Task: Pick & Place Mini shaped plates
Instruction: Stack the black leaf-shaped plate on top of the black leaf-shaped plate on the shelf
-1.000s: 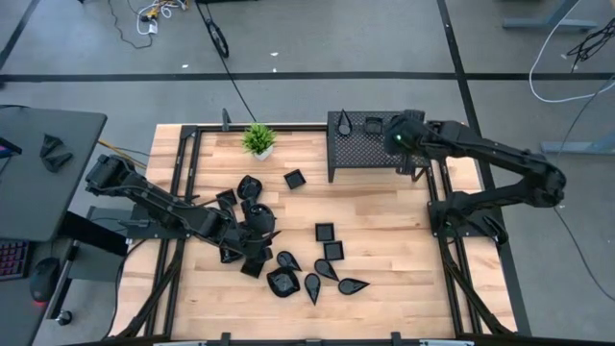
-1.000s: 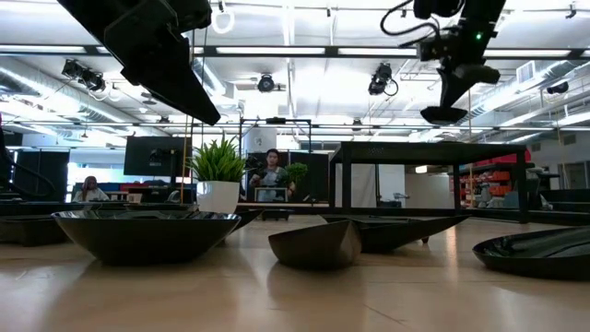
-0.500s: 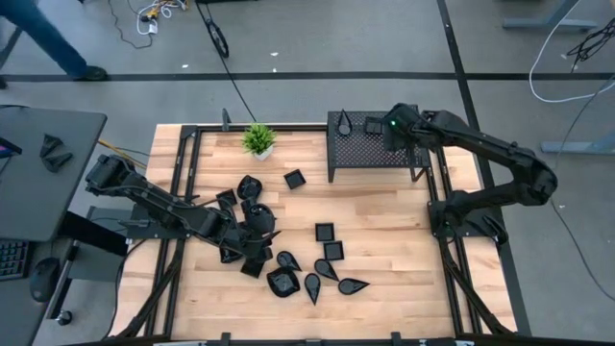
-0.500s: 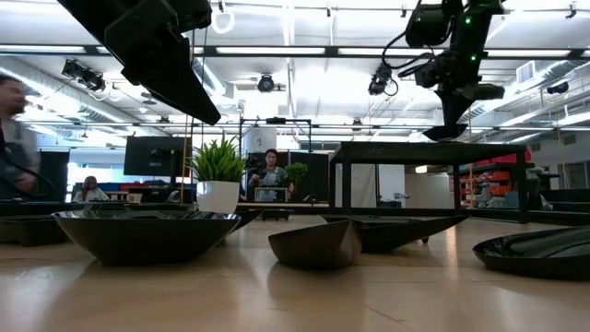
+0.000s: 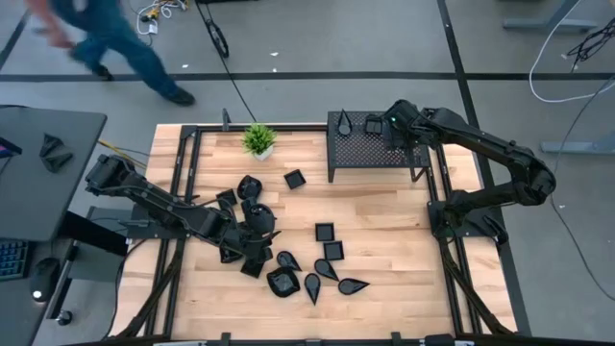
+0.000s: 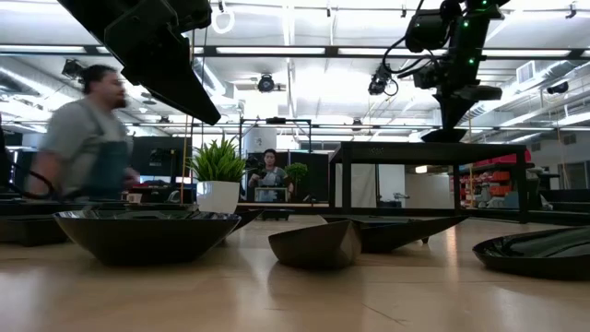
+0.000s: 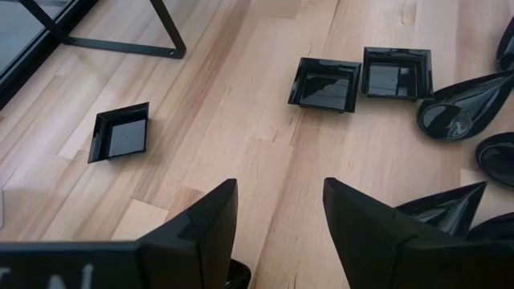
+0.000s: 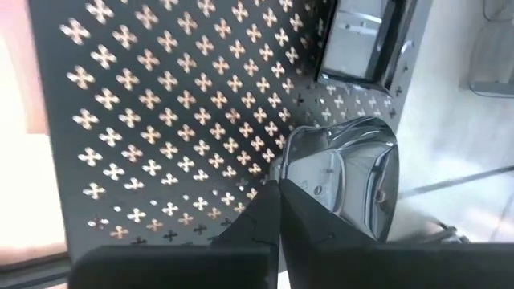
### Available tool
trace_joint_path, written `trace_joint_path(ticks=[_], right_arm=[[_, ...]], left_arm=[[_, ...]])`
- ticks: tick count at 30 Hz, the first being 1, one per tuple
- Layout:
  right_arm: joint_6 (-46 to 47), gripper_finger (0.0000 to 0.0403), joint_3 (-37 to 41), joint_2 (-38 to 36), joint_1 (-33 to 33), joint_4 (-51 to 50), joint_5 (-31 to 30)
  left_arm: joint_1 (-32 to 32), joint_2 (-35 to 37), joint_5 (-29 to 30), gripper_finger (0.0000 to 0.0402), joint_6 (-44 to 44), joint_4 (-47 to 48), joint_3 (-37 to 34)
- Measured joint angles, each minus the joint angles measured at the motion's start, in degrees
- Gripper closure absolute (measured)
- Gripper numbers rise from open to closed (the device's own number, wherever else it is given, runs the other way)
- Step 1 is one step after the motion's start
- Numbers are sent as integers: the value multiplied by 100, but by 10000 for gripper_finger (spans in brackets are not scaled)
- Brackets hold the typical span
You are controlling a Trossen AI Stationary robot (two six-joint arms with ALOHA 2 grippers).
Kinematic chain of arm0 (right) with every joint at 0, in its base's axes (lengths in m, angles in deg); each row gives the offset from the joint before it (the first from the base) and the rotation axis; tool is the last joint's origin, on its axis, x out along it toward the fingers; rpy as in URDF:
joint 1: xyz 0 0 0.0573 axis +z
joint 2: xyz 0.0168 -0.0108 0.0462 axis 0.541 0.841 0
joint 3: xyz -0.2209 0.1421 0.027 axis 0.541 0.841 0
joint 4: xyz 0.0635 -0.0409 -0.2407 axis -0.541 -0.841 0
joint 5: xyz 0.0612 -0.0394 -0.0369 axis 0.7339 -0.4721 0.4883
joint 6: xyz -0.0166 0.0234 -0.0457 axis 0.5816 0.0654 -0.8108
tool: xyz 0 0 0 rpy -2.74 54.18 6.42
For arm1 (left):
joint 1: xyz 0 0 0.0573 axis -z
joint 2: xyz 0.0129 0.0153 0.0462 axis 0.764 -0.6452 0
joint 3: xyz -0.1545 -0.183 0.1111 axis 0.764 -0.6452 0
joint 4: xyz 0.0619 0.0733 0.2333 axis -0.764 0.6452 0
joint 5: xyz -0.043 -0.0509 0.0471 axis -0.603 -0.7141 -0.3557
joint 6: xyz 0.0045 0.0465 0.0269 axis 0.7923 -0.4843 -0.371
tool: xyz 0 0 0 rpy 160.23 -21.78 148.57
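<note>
High view: the right gripper point(image 5: 392, 128), upper right of centre, holds its jaws nipped on a plate point(image 5: 376, 126) above the rack point(image 5: 365, 144); releasing off-level could tip it off the edge. It sat further right a second ago. A person point(image 5: 115, 43) now crosses upper left.

Low view: that plate point(image 6: 444, 135) hangs just above the rack top; earlier it was higher.

Left wrist view: the left gripper point(image 7: 279, 210), jaws open and empty, could clip crowded mini shaped plates point(image 7: 325, 83) on the table point(image 7: 241, 120).

Free room vs. obstacles on table point(image 5: 404, 240)
Right half bare wood; plates point(image 5: 288, 259) crowd centre-left, rack point(image 5: 370, 146) blocks rear.
</note>
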Motion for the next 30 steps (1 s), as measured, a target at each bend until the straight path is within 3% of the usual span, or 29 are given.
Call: trace_joint_path(ticks=[9, 23, 30], right_arm=[[-15, 391, 0, 0, -159, 182, 11], [-31, 353, 0, 0, -323, 153, 4], [63, 363, -1, 0, -323, -109, -207]], left_arm=[[0, 0, -2, 209, 0, 0, 0], [0, 0, -2, 209, 2, 2, 0], [0, 0, -2, 209, 1, 2, 0]])
